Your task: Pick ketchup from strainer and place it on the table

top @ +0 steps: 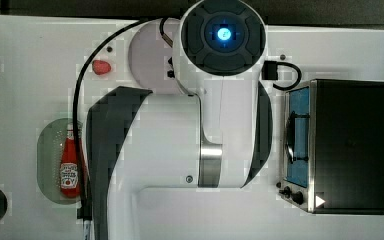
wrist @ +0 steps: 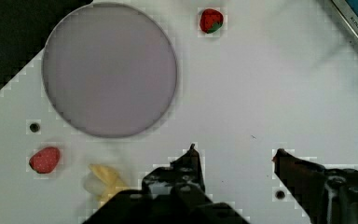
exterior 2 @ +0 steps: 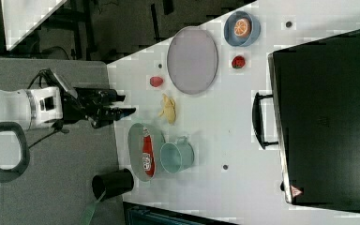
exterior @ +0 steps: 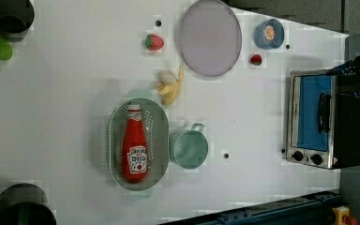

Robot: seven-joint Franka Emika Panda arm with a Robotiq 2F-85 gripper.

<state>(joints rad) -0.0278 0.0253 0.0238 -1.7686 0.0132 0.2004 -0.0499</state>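
One ketchup is lying flat along the strainer's long axis, sitting off to one side of the empty, spread-fingered gripper in the right view.

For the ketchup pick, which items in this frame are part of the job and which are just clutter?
Part of the job:
- ketchup bottle, lying in the strainer
- strainer
- table
- end effector, open, holding nothing

Just lying about:
- grey plate
- two strawberries
- banana
- green pot
- blue bowl
- toaster oven
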